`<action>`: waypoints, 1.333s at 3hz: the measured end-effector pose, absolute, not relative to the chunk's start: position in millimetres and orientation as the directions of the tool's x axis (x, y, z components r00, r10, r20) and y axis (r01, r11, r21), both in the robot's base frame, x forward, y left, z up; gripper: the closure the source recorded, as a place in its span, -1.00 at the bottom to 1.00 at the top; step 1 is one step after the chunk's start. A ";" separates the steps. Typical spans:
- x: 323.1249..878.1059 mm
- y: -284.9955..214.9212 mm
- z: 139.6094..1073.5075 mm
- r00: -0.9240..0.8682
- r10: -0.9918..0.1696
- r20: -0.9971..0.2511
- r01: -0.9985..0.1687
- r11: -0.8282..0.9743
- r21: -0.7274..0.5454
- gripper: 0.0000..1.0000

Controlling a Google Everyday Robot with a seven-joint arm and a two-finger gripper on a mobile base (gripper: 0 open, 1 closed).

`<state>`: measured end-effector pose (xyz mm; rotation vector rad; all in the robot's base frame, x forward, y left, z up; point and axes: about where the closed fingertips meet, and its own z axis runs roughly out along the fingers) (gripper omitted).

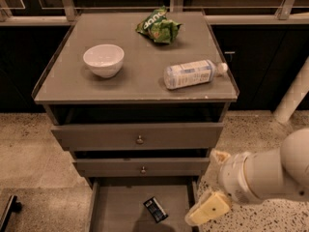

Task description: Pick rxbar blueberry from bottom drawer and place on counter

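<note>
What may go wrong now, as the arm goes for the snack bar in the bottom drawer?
The gripper hangs open by the bottom drawer's side wall and might hit it. The snack bar lies flat, so a grasp might slip. The bottle lying on the counter might roll if bumped.

The arm (270,175) is thick, smooth, white, ringed at the wrist. Its gripper (206,187), near right, has spread cream-yellow fingers (210,208).

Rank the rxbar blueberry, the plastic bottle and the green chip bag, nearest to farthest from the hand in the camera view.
The hand is low beside the open bottom drawer.
1. rxbar blueberry, on the drawer floor next to it.
2. plastic bottle, lying on the counter's right side.
3. green chip bag, at the counter's back edge.
</note>
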<state>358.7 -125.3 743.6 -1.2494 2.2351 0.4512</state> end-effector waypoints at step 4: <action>375.2 -155.0 595.1 -0.468 -0.573 -0.673 -0.830 0.546 0.113 -1.00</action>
